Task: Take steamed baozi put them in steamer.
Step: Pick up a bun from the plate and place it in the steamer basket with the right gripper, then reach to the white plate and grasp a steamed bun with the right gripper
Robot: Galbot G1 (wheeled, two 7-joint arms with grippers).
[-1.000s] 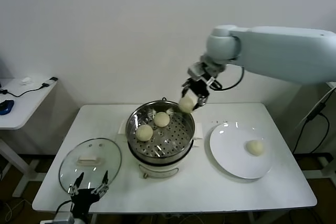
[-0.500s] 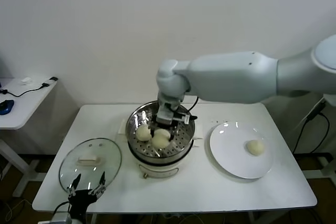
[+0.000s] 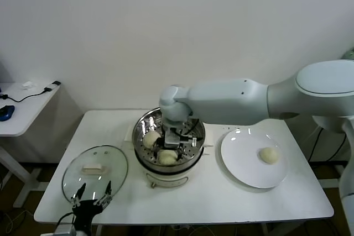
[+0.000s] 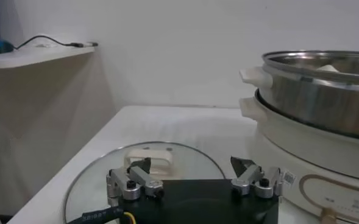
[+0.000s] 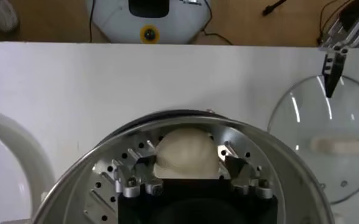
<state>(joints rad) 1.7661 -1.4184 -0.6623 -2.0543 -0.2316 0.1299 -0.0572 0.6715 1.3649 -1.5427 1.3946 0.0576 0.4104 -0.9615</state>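
Observation:
The steamer is a shiny steel pot on a white base at the table's middle. My right gripper reaches down into it, open, fingers standing either side of a cream baozi that rests on the perforated tray near the front rim. That same bun shows just below the gripper. A second baozi lies at the tray's left. The arm hides the back of the tray. One more baozi sits on the white plate. My left gripper waits open at the front left.
A round glass lid with a white handle lies flat left of the steamer, under my left gripper. A side table with cables stands at the far left. The steamer's wall rises close beside the right gripper.
My right arm has swung from above the steamer's right rim down into the pot with a baozi. Its jaws have since spread, and the bun now lies on the tray. The left arm has not moved.

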